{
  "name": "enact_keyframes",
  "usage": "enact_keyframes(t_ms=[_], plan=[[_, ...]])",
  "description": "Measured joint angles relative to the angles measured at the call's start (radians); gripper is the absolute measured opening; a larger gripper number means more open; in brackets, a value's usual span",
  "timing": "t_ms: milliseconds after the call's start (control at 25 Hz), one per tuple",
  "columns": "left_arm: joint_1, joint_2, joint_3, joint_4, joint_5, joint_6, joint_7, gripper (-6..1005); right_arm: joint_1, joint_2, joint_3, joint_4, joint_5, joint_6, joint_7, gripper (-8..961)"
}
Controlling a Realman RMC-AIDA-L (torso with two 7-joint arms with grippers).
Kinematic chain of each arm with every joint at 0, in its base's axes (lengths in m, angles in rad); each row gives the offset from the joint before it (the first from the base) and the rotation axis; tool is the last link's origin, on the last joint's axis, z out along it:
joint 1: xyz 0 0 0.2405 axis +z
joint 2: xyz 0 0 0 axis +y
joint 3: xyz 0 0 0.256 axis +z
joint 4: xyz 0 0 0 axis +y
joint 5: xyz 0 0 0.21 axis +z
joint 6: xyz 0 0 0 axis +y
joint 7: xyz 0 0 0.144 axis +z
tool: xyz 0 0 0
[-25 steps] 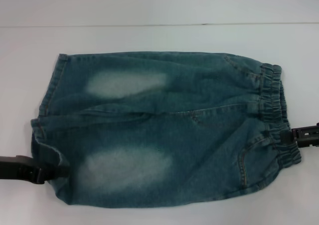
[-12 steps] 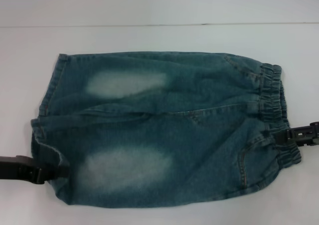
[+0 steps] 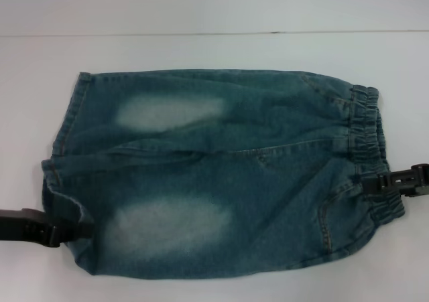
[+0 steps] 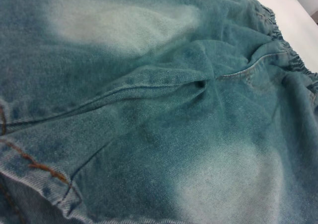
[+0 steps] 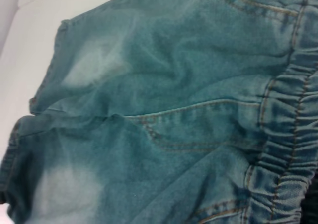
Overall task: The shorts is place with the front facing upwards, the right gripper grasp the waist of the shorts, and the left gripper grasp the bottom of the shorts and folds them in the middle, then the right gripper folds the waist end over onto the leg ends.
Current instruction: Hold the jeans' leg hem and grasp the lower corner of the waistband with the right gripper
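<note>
The shorts [image 3: 214,175] lie flat, front up, on the white bench [image 3: 214,51]. The right tool [image 3: 373,183] sits at the waistband [image 3: 367,148] and the left tool [image 3: 74,232] at the near leg hem [image 3: 57,181], positioned for the lengthwise fold. Whether the left tool has clamped the cloth cannot be told; the right tool is still open.

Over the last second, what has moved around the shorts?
The black right gripper crept inward along the ruffled elastic waist, tips now over the band. The black left gripper at the hemmed leg end and the blue-green denim shorts stayed put.
</note>
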Motion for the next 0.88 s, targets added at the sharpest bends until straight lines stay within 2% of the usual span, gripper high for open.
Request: enact_keyframes(t_ms=[80,720,840,880], plan=[[0.0,0.0,0.0,0.0,0.0,0.001,0.0,36,-0.001,-0.005,-0.004,-0.003,0.001,-0.011,-0.003,914],[-0.013,-0.001,0.0,-0.001,-0.001,0.012,-0.001,40,-0.022,-0.007,-0.002,-0.011,0.0,0.006,-0.067,517],[-0.016,-0.001,0.0,-0.001,-0.001,0.012,-0.001,41,-0.023,-0.008,0.001,-0.011,0.002,0.008,-0.072,266],[-0.016,-0.001,0.0,-0.001,-0.002,0.012,-0.001,41,-0.023,-0.009,0.003,-0.009,0.003,0.008,-0.076,223]])
